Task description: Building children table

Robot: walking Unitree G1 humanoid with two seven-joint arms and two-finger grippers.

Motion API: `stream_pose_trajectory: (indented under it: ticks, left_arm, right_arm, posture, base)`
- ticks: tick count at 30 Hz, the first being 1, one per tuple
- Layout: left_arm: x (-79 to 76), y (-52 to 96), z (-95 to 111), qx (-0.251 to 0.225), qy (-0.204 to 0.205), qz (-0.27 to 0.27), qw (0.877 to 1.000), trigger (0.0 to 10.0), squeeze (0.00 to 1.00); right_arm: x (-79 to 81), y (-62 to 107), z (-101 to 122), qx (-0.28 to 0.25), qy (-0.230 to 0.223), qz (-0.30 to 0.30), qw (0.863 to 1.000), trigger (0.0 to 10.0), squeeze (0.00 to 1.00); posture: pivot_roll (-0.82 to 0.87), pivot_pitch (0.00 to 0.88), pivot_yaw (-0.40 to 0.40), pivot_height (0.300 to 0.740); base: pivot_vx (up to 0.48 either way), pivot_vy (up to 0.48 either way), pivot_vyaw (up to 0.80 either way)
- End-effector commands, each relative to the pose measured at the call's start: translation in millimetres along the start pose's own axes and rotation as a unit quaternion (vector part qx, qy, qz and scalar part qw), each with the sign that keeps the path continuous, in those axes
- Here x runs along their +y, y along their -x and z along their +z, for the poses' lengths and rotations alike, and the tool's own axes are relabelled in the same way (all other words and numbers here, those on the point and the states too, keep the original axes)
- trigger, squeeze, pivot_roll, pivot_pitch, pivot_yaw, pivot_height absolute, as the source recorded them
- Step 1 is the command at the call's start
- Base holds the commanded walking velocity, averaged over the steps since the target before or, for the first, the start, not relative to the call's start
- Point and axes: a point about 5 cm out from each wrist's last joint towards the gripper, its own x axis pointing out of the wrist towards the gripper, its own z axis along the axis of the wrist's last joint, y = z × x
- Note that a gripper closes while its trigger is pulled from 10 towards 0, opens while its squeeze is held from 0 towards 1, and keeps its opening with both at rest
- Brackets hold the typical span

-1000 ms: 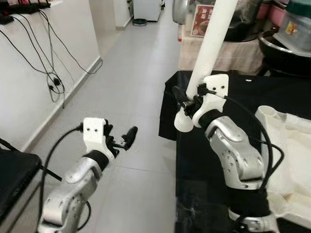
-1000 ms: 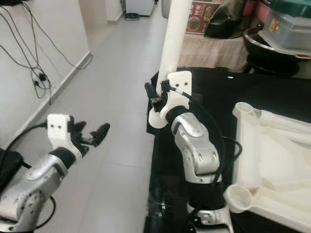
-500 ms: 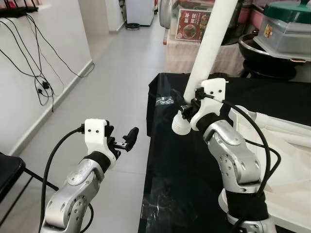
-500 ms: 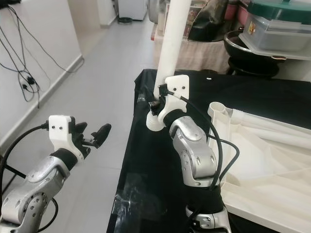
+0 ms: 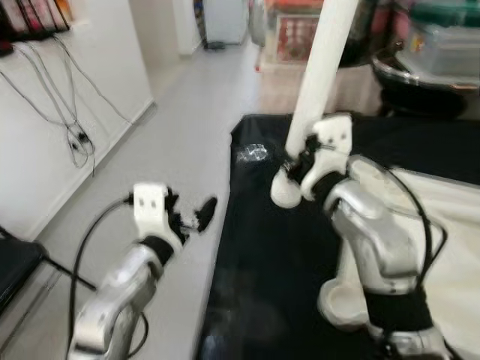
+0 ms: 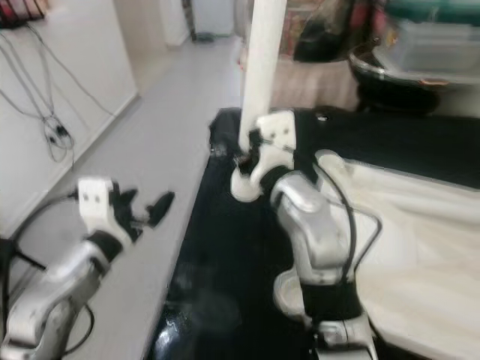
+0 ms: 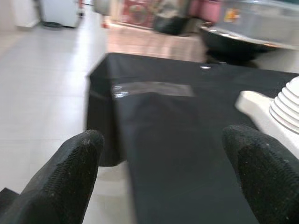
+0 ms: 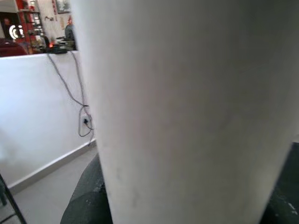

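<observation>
Over the black bench: the right claw pinches a long white table leg close to its flared lower end, which hangs just above the dark cloth. The leg leans a little and runs up out of sight.

Tabletop: the cream children's tabletop lies upside down on the bench, just beside the right arm. One round leg socket sits at its near corner, by the arm's base.

Left claw: the left claw hovers over the grey floor, off the bench edge, fingers spread and holding nothing. Its wrist view looks between both pads at the bench and a white ribbed part.

What has changed: against a second ago, the whole scene has slid; the bench edge and the tabletop's near socket now come fully into sight. That reads as the robot turning and stepping toward the bench, not the parts moving. The leg stays clamped in the same hold.

Meaning for the task: carrying looks nearly over, I reckon; next the leg's end must be lined up over a socket.

Blur: both head views are soft, so fine detail is lost.
</observation>
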Motion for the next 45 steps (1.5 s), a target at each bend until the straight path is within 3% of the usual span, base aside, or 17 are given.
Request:
stream_pose_trajectory:
  ticks: [1,7,15,27,45]
  left_arm:
    - [1.8,1.9,-2,0.009,-0.001,0.004,1.000,10.0,0.00]
    - [-1.6,2.8,-6,0.012,0.013,0.001,1.000,10.0,0.00]
    - [2.0,3.7,-11,0.028,0.001,0.019,0.999,10.0,0.00]
    - [2.3,4.7,-19,0.054,0.009,0.037,0.998,10.0,0.00]
    - [3.9,4.2,-19,0.047,0.003,0.042,0.998,10.0,0.00]
  right_arm:
    - [7.6,-0.3,6,-0.015,0.002,0.041,0.999,10.0,0.00]
    - [7.4,4.3,8,-0.015,0.006,0.073,0.997,10.0,0.00]
    - [8.5,8.1,5,-0.003,0.017,0.095,0.995,10.0,0.00]
    - [9.2,8.9,5,0.003,0.024,0.107,0.994,10.0,0.00]
    - [10.4,10.7,3,0.015,0.032,0.112,0.993,10.0,0.00]
  posture:
    - [0.02,0.083,-0.036,0.740]
    - [0.02,0.086,-0.035,0.740]
    - [0.02,0.085,-0.032,0.740]
    - [0.02,0.087,-0.042,0.740]
    - [0.01,0.091,-0.046,0.740]
  base:
    - [0.000,0.000,0.00]
    - [0.000,0.000,0.00]
    - [0.000,0.000,0.00]
    - [0.000,0.000,0.00]
    - [0.000,0.000,0.00]
